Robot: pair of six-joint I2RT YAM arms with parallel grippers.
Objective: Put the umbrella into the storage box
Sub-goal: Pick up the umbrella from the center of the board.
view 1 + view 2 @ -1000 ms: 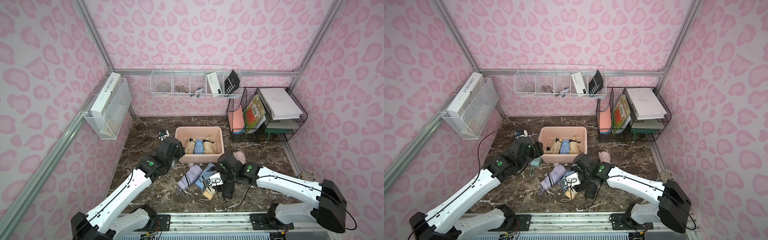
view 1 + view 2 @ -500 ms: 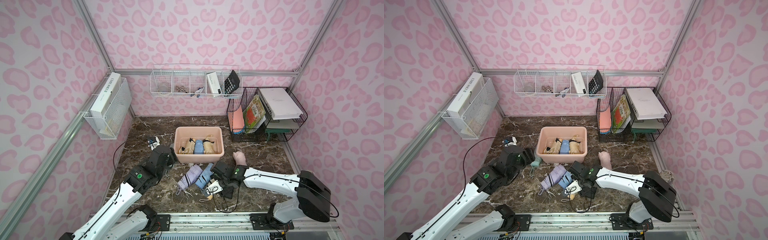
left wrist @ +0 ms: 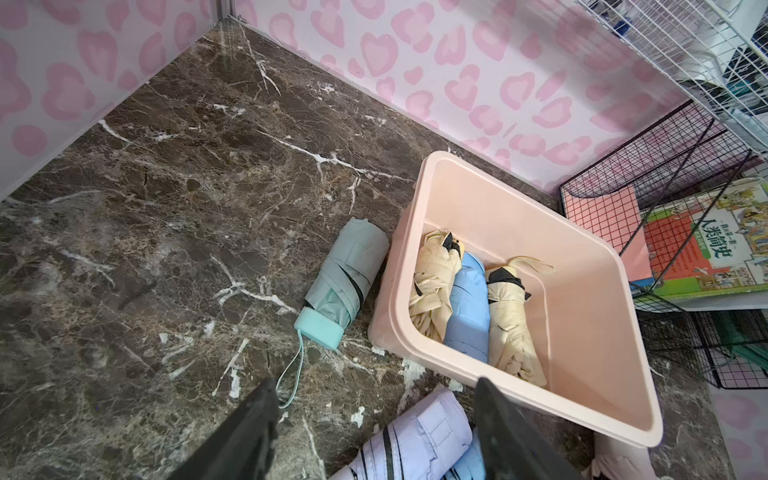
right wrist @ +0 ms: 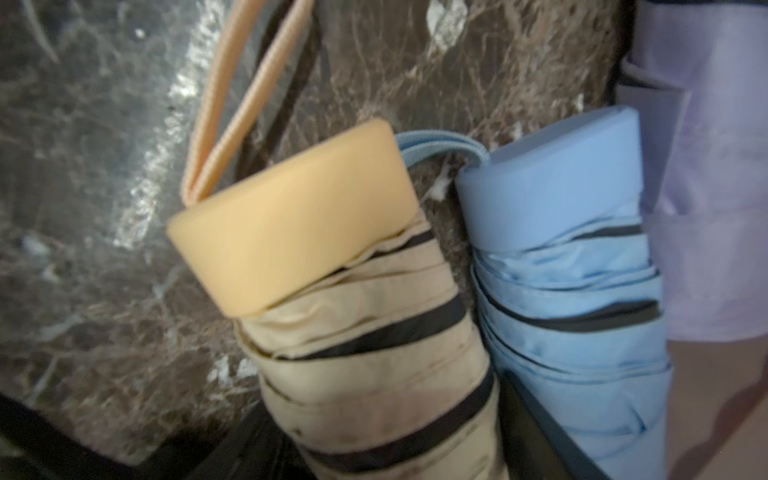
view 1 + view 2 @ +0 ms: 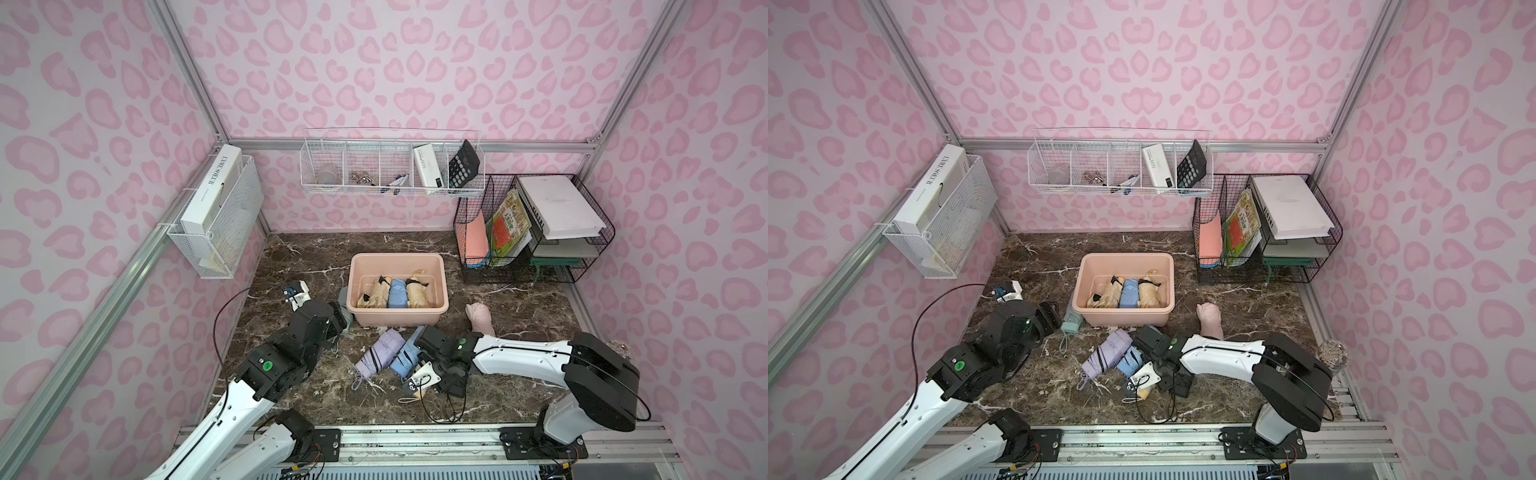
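The beige umbrella (image 4: 365, 353) lies near the front edge of the desk (image 5: 324, 399), short of the storage box (image 5: 398, 257). I judge it light, slippery fabric over a stiff core, so take its wrapped middle, not the strap (image 4: 220, 116). Your right hand (image 4: 395, 428) straddles it; whether it pinches yet, I cannot tell. The blue umbrella (image 4: 573, 291) lies just beside, crowding that grip. Your left hand (image 3: 374, 386) hangs wide, empty.

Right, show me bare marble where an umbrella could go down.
Bare: the brown marble tabletop between the left wall, the back wall and the mint-green folded umbrella; also the patch between the pink folded umbrella and the black wire file rack. Crowded: in front of the peach-pink plastic storage box, where the lilac umbrella, blue umbrella and beige umbrella lie.
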